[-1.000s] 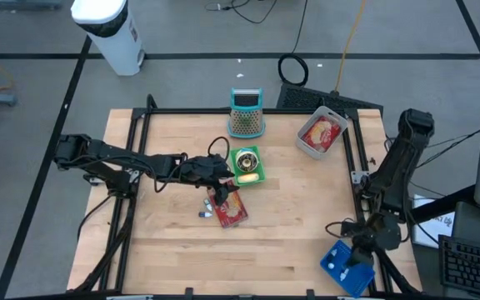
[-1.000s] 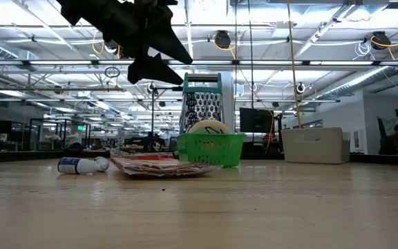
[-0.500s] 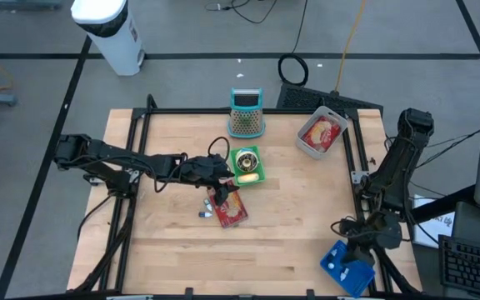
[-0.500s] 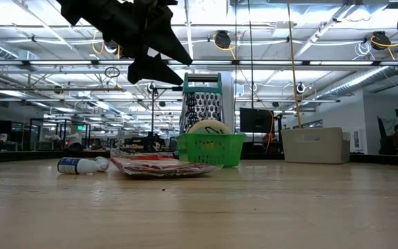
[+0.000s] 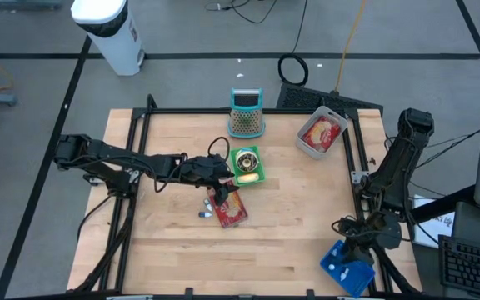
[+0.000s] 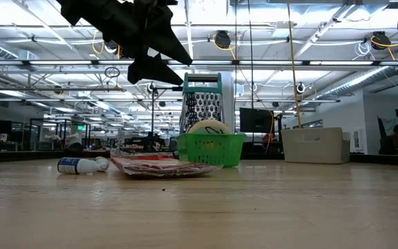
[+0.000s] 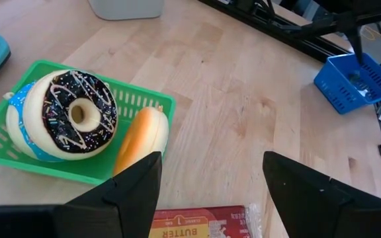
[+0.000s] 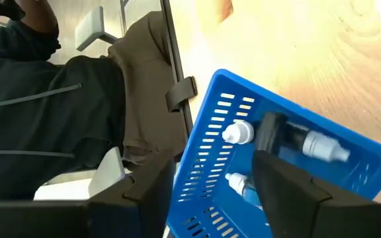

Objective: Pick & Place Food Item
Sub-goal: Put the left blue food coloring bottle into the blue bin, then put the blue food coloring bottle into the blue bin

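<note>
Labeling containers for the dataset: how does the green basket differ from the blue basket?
The green basket sits mid-table; the blue basket sits at the near right corner, partly over the edge. The green basket holds a chocolate donut and a bun; the blue basket holds small bottles. Both are slotted plastic.

Both end effectors (image 7: pixel 207 192) (image 8: pixel 210 192) open, empty.

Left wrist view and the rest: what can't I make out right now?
- Red butter packet: left wrist view, cut off by the picture's edge and the left gripper.
- Small white bottle's label: low view, too small to read.
- Blue slotted plastic basket's contents: right wrist view, partly hidden behind the open right gripper.
</note>
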Controlling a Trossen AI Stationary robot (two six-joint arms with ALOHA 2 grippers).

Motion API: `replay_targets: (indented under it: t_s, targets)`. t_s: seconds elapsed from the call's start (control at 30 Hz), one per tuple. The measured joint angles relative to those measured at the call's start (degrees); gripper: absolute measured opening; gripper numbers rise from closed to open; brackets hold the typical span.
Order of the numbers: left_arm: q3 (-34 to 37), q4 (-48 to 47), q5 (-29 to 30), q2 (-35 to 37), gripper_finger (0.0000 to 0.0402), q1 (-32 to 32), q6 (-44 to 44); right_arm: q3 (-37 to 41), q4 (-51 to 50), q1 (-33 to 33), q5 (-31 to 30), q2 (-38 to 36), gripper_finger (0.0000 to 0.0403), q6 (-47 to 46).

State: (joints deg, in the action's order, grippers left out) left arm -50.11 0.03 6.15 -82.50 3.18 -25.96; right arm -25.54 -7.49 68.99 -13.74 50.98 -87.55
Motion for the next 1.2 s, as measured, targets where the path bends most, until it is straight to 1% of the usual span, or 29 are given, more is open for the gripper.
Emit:
replay_targets:
  t_s: [0.17,0.27,0.33,0.47,0.57,0.7,0.8,0.87,0.97,1.07,1.13,1.2]
  targets:
    - [0.0,0.0,0.5,0.0,0.0267,0.0,0.0,0.0,1.6,0.0,0.3,0.0,0.0205,0.2]
    - [0.0,-0.4,0.6,0.0,0.0267,0.0,0.0,0.0,5.9,-0.1,0.1,-0.1,0.0205,3.6]
    - [0.0,-1.6,0.5,0.0,0.0267,0.0,0.1,0.0,9.7,-0.6,-0.7,-0.1,0.0202,7.7]
    - [0.0,-6.8,-3.9,0.0,0.0267,0.3,0.8,0.0,18.3,-2.2,-3.4,-0.1,0.0202,20.7]
    - [0.0,-12.5,-7.2,0.0,0.0267,1.8,-0.9,0.0,23.6,-4.0,-4.4,-0.1,0.0203,32.1]
    - [0.0,-18.5,-7.6,0.0,0.0267,5.5,-2.7,0.0,28.2,-6.9,-5.2,-0.1,0.0201,49.0]
    - [0.0,-20.0,-7.5,0.0,0.0267,8.7,-0.9,0.0,30.2,-9.0,-9.0,-0.1,0.0199,62.5]
    - [0.0,-21.2,-5.8,0.0,0.0267,11.1,0.7,0.0,32.1,-10.6,-12.4,-0.1,0.0199,69.4]
    - [0.0,-23.5,-0.1,0.0,0.0267,14.6,1.5,0.0,34.3,-13.8,-16.9,-0.1,0.0201,76.9]
    - [0.0,-25.8,5.4,0.0,0.0267,17.4,0.4,0.0,34.9,-17.7,-19.5,-0.1,0.0198,79.4]
    - [0.0,-26.5,7.2,0.0,0.0267,18.5,-1.0,-0.1,34.8,-20.5,-19.4,0.1,0.0197,79.7]
    - [0.0,-27.6,7.8,0.0,0.0267,19.2,-3.1,-1.2,33.3,-22.8,-19.3,0.6,0.0197,80.4]
